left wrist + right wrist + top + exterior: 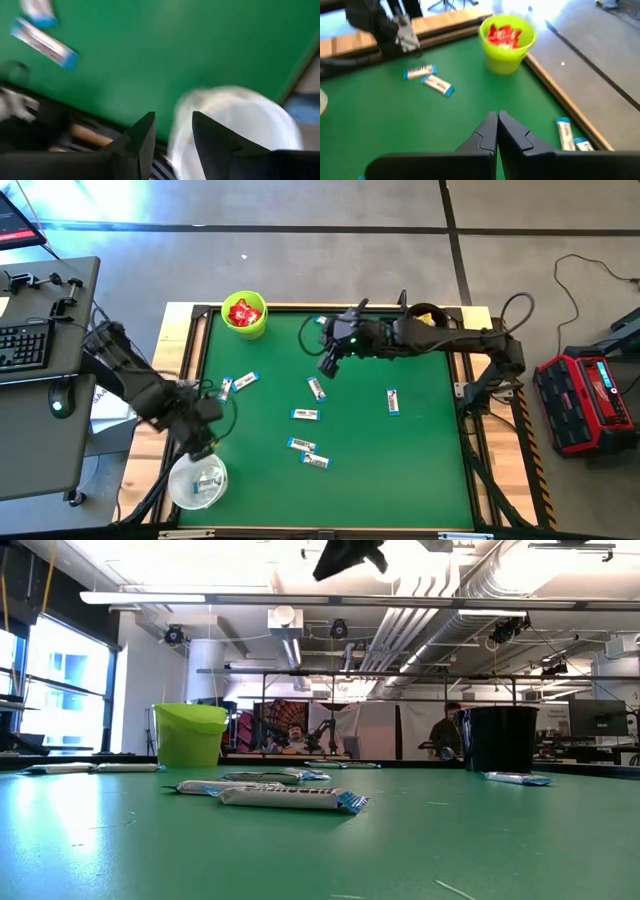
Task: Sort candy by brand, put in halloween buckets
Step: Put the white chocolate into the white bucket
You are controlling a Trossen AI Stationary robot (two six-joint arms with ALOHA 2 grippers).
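Note:
Slim white-and-blue candy bars lie scattered on the green table (420, 460), among them one at mid-table (305, 414) and two near the left edge (44, 44). The lime green bucket (244, 316) at the far left holds red packets (504, 35). The white bucket (197, 481) stands at the near left corner with bars inside. The black bucket (498, 738) stands at the far right, mostly hidden under my right arm in the high view. My left gripper (172, 137) hangs open and empty above the white bucket's far rim. My right gripper (497, 127) hovers shut over the table's far middle.
A raised wooden rim (478, 430) frames the table. A desk with a keyboard (25, 345) stands off the left side, a red device (585, 400) on the floor to the right. People show in the room behind (445, 730). The table's near right part has open green surface.

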